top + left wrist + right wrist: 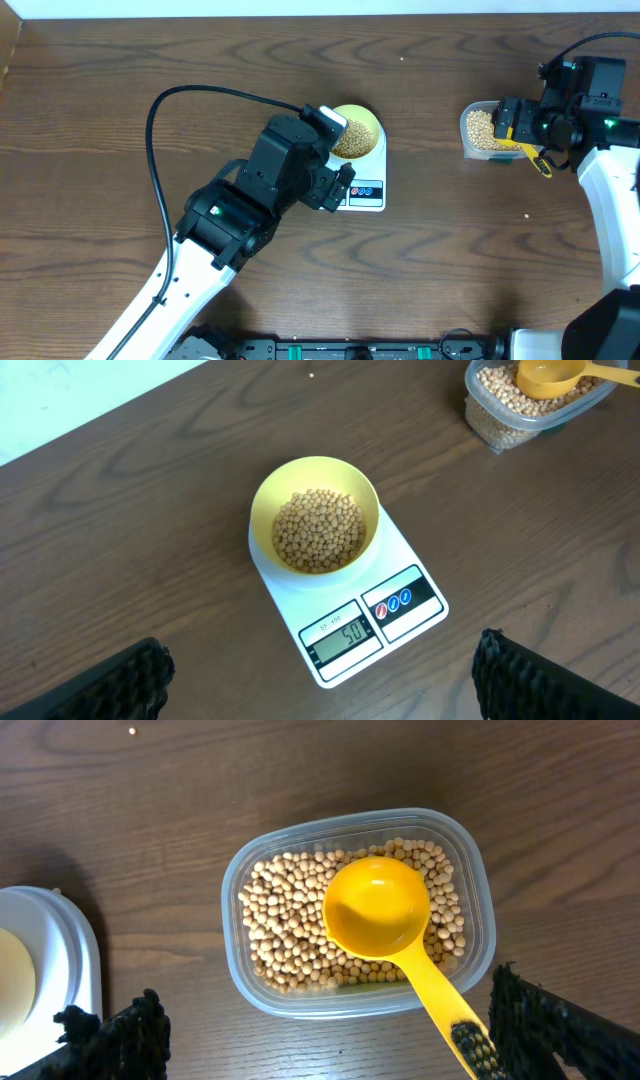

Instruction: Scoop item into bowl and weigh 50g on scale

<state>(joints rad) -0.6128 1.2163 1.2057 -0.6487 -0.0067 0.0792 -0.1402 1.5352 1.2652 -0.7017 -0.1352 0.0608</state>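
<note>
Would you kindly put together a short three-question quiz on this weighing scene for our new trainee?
1. True or false: the bowl of beans stands on the scale.
2. What does the display on the scale read? A) 05 B) 50 C) 150
3. Fill in the blank: the yellow scoop rests, empty, in the clear ____.

Key
1. True.
2. B.
3. tub, which also holds beans.
</note>
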